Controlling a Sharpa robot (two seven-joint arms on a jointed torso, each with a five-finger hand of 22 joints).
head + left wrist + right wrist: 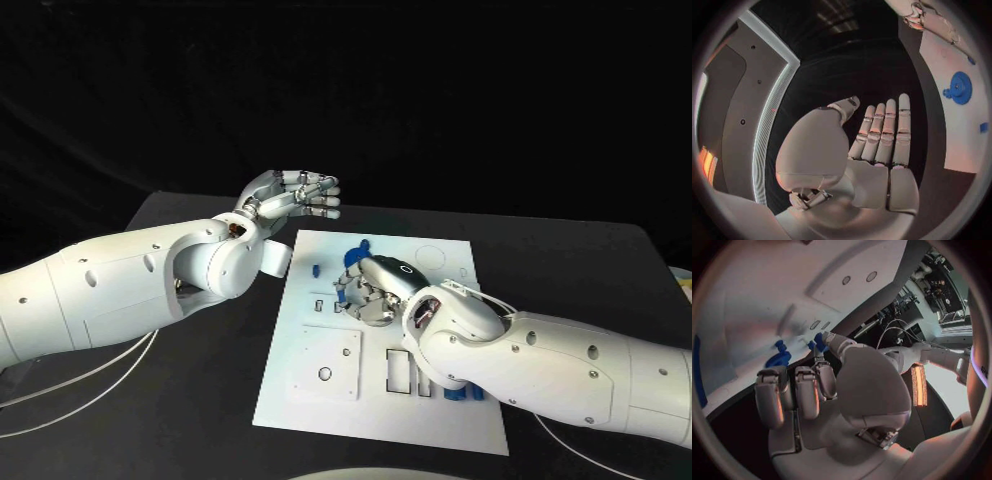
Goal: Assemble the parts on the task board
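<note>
Judging by layout, assembly is partial: blue parts (364,252) lie loose on the task board (433,420). Right hand (372,290) rests there, fingers curled; contents indeterminate. Left hand (296,194) hovers empty, fingers straight, off-board.

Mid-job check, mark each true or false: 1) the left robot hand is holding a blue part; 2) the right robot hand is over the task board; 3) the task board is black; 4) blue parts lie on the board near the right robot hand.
1) False. The left robot hand holds nothing; its fingers are extended, off the board's far left corner.
2) True. The right robot hand is over the task board.
3) False. The board is white, on a black table.
4) True. Blue parts lie beside that hand.
</note>
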